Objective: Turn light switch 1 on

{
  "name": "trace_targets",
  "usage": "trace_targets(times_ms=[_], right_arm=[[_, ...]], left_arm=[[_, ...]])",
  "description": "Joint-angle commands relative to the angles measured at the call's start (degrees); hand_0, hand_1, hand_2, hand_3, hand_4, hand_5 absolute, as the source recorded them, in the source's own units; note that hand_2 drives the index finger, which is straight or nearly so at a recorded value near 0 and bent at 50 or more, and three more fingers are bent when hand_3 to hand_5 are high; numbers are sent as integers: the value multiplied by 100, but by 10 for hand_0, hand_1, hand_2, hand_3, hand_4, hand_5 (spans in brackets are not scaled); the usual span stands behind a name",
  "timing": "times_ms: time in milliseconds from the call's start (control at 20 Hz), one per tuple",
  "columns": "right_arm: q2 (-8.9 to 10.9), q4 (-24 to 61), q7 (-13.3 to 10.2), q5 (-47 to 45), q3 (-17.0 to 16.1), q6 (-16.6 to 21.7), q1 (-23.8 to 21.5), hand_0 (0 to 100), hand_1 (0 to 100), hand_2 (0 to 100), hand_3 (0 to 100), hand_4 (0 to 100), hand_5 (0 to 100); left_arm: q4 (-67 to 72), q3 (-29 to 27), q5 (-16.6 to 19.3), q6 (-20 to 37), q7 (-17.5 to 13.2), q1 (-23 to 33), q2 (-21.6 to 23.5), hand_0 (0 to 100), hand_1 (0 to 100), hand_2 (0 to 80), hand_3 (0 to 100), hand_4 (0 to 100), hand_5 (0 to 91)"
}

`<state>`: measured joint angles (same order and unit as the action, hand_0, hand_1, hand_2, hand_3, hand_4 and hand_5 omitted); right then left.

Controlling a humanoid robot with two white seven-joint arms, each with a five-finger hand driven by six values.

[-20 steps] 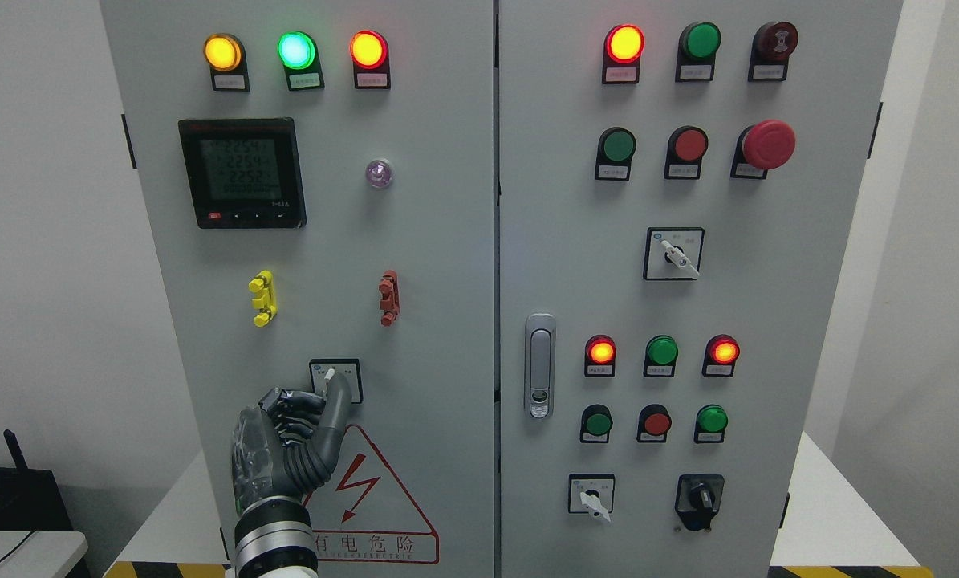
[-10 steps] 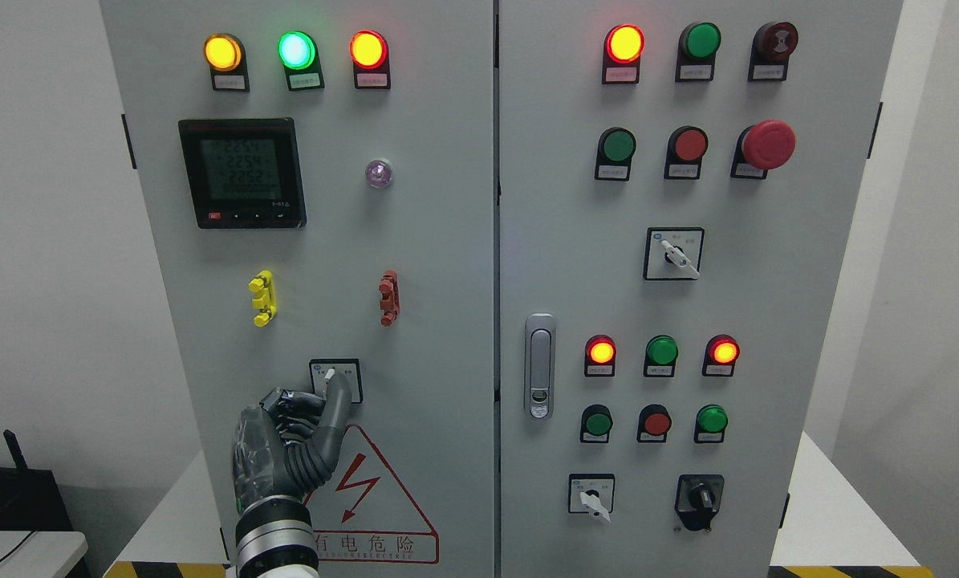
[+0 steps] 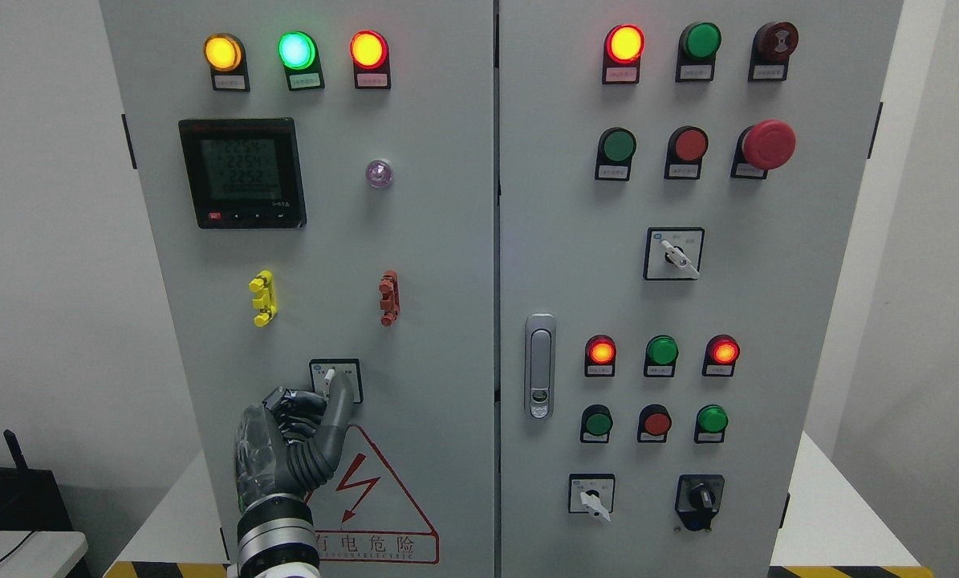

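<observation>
Fingers (image 3: 336, 401) of the left hand (image 3: 282, 449) were curled, with one extended and pressed against the white knob of the switch (image 3: 335, 380). That switch was mounted in the lower-middle part of the cabinet's (image 3: 439, 265) left door, above the warning triangle (image 3: 367, 502).

meter display (image 3: 242, 172), upper left: rows near 2254 / 2252, top row unclear | warning sign (image 3: 371, 502), lower left: lightning bolt, 有电危险, smaller line illegible | lamp and button tags: illegible
</observation>
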<state>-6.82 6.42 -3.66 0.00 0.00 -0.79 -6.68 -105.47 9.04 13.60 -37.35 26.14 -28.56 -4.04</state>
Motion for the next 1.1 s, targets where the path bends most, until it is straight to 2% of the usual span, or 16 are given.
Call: trace_targets(times_ms=[0,401,1053], right_arm=[[-4,0,-3,-141,97,0,0,120,389,0,0,0,0],[5,0,-3,-141,97,0,0,120,389,0,0,0,0],[-4,0,-3,-141,97,0,0,120,389,0,0,0,0]], left_arm=[[9,1,2,-9,5,-44,0,207,445,610,772,780,658],[27,1,2,-36,-4,-71,0,215,449,612,773,783,659],[27,18,2,-36,-13,-62,0,303,445,622,780,784,663]])
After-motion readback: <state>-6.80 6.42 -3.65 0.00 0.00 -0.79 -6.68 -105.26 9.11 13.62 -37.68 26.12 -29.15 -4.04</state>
